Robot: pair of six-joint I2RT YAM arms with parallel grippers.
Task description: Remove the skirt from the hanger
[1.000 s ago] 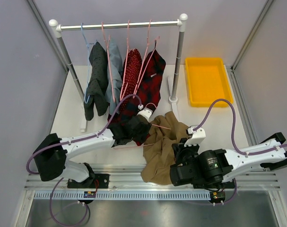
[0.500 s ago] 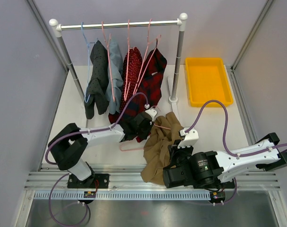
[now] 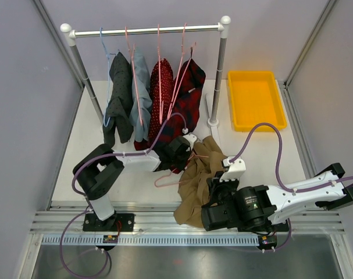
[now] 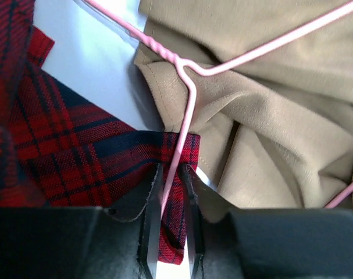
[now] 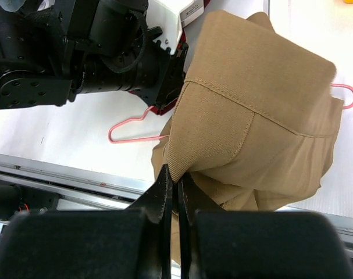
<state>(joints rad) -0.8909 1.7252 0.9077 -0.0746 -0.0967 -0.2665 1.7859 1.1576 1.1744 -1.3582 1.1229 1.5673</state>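
Note:
A tan skirt [image 3: 198, 177] lies bunched on the table in front of the rail, with a pink wire hanger [image 3: 164, 179] still threaded through it. My left gripper [image 3: 186, 152] sits at the skirt's upper left edge. In the left wrist view it [image 4: 170, 192] is shut on the pink hanger wire [image 4: 188, 99], with a red plaid hem beneath and the tan skirt [image 4: 269, 116] just beyond. My right gripper [image 3: 210, 189] is at the skirt's lower right. In the right wrist view it [image 5: 176, 181] is shut on a fold of the tan skirt [image 5: 252, 104]. A rounded end of the hanger pokes out to the left.
A clothes rail [image 3: 147, 30] at the back holds several hung garments, among them a red plaid one [image 3: 188, 99] reaching down to my left gripper. The rail's right post [image 3: 218, 75] stands beside a yellow tray [image 3: 255, 99]. The table's metal front edge [image 3: 164, 224] runs below the skirt.
My left arm has folded and moved right, carrying the hanger's left end to the right. My right gripper has shifted slightly left with the skirt fold. The skirt is bunched tighter.

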